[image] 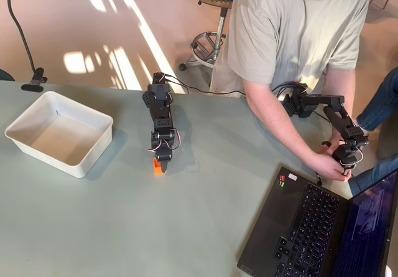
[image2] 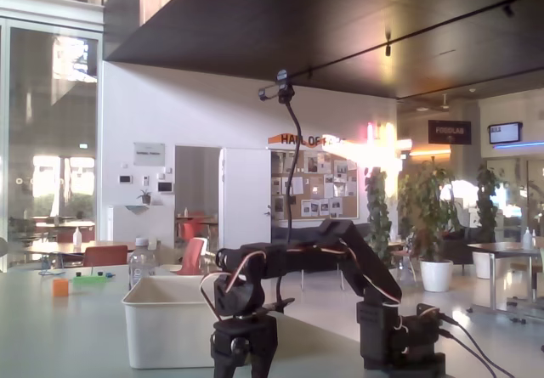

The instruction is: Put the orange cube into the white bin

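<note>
At centre frame the gripper (image: 161,162) touches the orange cube (image: 157,166) — grip unclear — white bin (image: 93,149) left.

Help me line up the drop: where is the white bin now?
In the overhead view the white bin sits on the table's left side, left of the claw and orange cube, apart from both.

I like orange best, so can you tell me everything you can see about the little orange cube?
The orange cube is tiny and bright orange, and looks like plastic. In the overhead view it sits on the pale green table, right under the tip of the black gripper, which covers part of it. Whether the gripper is squeezing it cannot be told. It is outside the white bin, off to its right.
</note>
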You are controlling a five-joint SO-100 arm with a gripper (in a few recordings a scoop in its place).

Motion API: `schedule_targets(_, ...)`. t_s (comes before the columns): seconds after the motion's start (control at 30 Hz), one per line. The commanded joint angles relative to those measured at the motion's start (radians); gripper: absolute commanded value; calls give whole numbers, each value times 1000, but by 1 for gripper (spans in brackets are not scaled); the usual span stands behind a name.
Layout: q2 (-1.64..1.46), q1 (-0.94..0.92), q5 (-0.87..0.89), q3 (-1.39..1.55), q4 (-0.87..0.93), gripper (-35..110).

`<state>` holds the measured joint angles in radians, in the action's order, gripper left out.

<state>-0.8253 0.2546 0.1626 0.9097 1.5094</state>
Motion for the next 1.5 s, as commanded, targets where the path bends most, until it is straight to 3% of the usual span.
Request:
schedule_targets(0.0,-9,3,-2,-37,0,34)
schedule_targets(1.07,-6,-14,-2,-21,2,33)
schedule_targets(1.3,-8,-14,-2,-35,2,19)
schedule_targets(1.47,-8,-14,-2,-34,2,18)
